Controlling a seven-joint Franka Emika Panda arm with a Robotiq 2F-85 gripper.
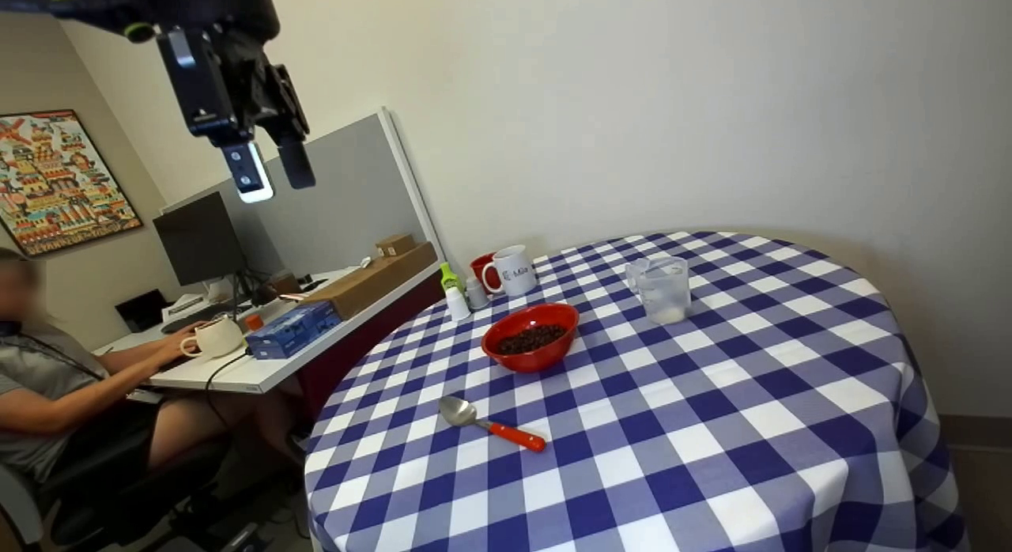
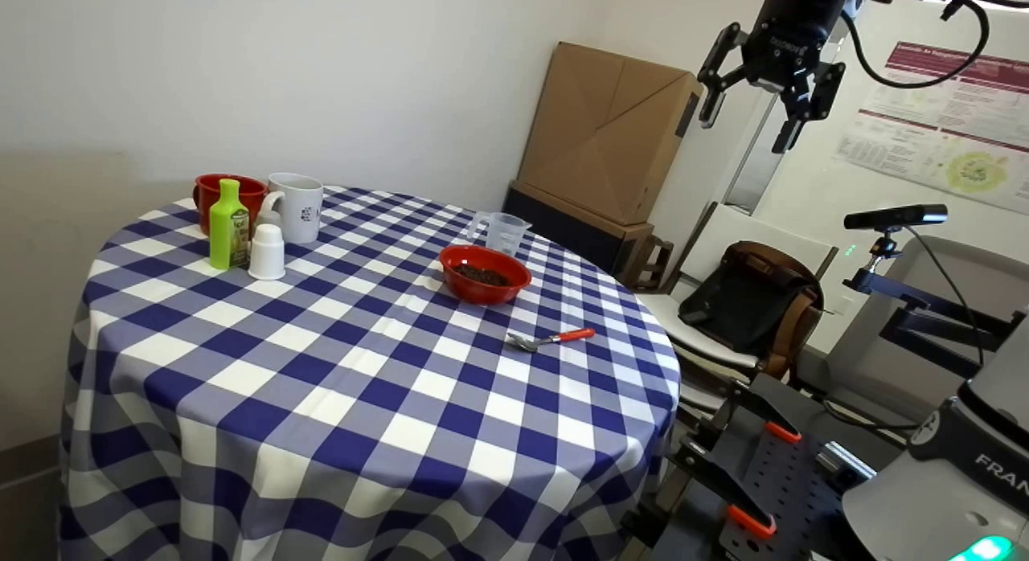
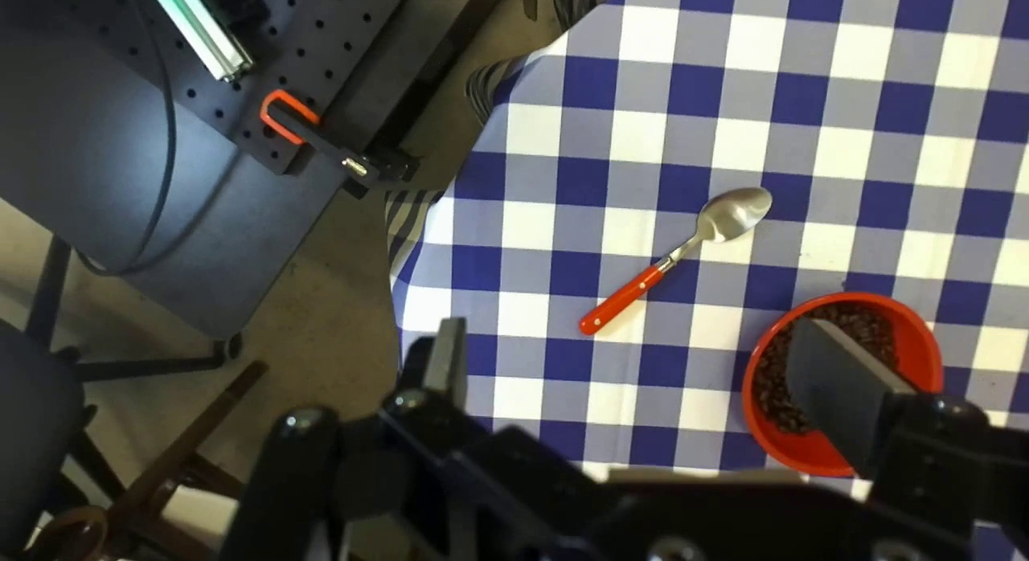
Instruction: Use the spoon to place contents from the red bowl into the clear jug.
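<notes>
Round table, blue-and-white checked cloth falling over its edge. Gripper hangs high in both exterior views, fingers spread wide, well apart from everything on the tabletop.

Spoon lies flat on the cloth, untouched. Checks show on every side of it, so there is room around handle and scoop. Handle end points out toward the table's edge, a broad band of cloth between.

Red bowl sits upright near the spoon, not touching. Dark bits lie inside, below the rim. In the wrist view a finger covers part of the bowl.

Jug stands upright, a strip of cloth between it and the bowl; more cloth between it and the table's edge. Something pale at its base, too unclear to name.

White mug, red mug, green bottle and small white container stand bunched together, well apart from the jug.

Past the edge: black stand, floor showing between it and the cloth; in an exterior view, a person at a desk.
</notes>
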